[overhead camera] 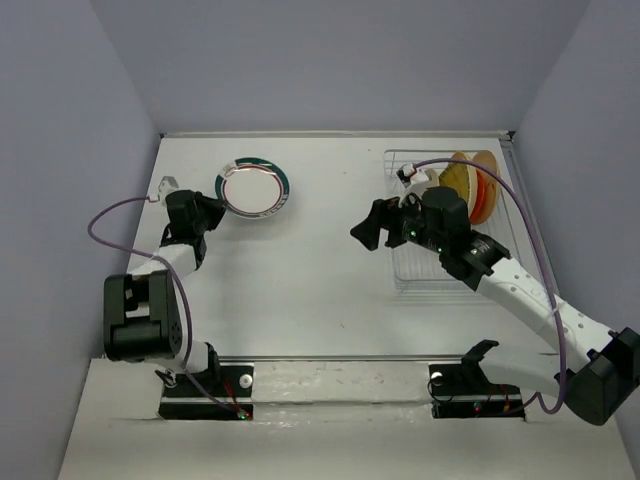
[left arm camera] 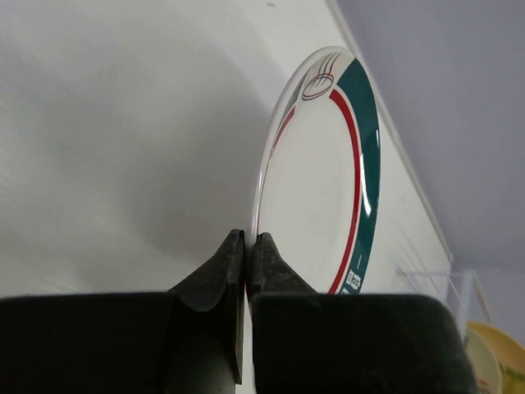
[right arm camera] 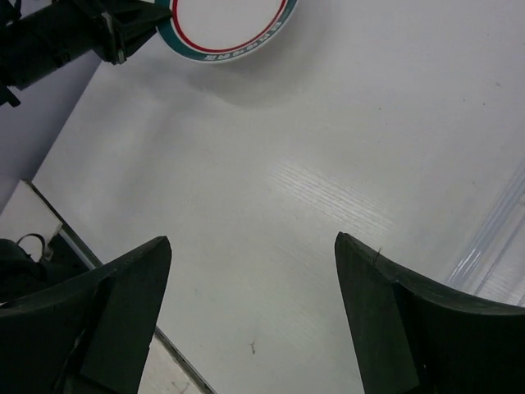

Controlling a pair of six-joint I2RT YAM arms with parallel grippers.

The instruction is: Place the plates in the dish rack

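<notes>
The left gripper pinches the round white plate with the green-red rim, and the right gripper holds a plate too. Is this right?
Not fully. The left gripper does pinch the round white plate with the green-red rim, but the right gripper is open and empty, as the right wrist view shows.

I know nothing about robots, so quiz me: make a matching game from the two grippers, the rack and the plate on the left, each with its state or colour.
Things:
1. left gripper
2. right gripper
3. rack
4. left plate

States or colours:
a. open, holding nothing
b. white with a green and red rim
c. shut on a plate's edge
d. holds a yellow plate

Pairs: 1-c, 2-a, 3-d, 4-b
</notes>
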